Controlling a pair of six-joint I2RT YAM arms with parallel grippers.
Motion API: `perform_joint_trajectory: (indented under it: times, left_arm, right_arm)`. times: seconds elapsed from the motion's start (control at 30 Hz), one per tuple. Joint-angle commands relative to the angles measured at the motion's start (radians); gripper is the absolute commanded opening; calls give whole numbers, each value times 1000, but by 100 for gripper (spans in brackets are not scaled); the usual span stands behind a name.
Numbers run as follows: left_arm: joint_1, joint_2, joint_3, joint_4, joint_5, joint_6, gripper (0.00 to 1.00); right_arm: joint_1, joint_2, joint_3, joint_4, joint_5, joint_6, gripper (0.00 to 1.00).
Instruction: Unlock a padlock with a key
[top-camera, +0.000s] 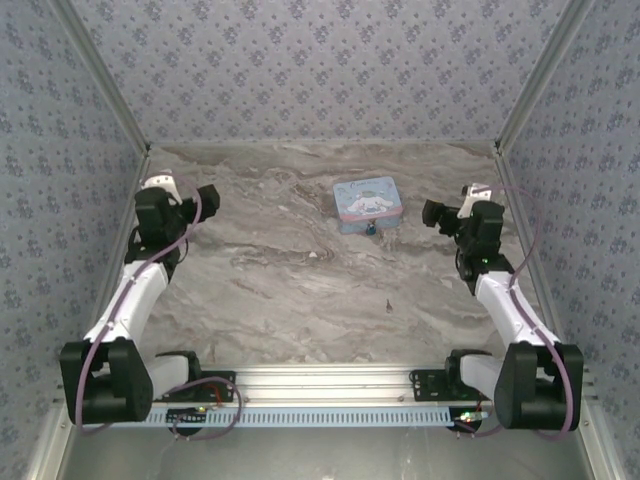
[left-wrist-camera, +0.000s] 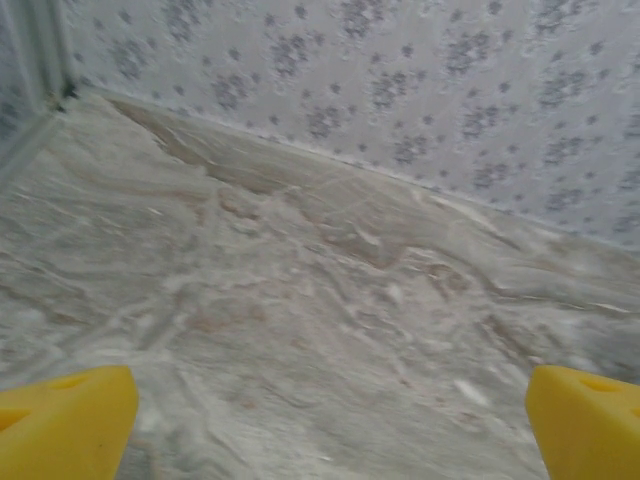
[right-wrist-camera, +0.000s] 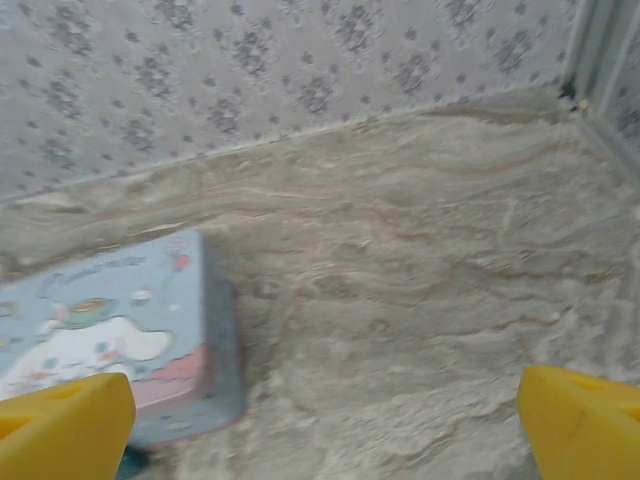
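Note:
The tiny teal-blue padlock hangs at the front edge of a pale blue cartoon tin, right of the table's centre. A sliver of teal padlock peeks out below the tin in the right wrist view. The key, a small dark sliver, lies on the marble nearer the arms, apart from the padlock. My right gripper hovers just right of the tin, open and empty, its yellow fingertips spread wide. My left gripper is far left, open over bare marble, with wide-apart fingertips.
Patterned walls enclose the marble table on three sides, with metal corner posts. An aluminium rail with the arm bases runs along the near edge.

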Motion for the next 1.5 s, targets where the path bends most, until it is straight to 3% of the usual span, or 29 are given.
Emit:
perform_joint_trajectory:
  times: [0.0, 0.27, 0.47, 0.67, 0.83, 1.23, 1.47]
  left_arm:
    - [-53, 27, 29, -150, 93, -118, 99]
    - [-197, 143, 66, -104, 197, -225, 100]
    - [-354, 233, 84, -35, 209, -292, 99]
    - [-492, 272, 42, 73, 170, -366, 100]
    - [-568, 291, 11, 129, 118, -395, 100]
    - [-596, 334, 33, 113, 110, -371, 99]
    - [-597, 323, 31, 98, 101, -364, 99]
  right_arm:
    - [40, -29, 73, -286, -82, 145, 99]
    - [188, -22, 133, -499, -99, 245, 91]
    - [277, -9, 130, -647, -76, 341, 83]
    - [424, -21, 117, -831, -4, 385, 80]
    - [516, -23, 46, -853, -6, 479, 77]
    - [588, 108, -5, -776, -16, 546, 52]
    - [622, 199, 12, -776, 12, 559, 44]
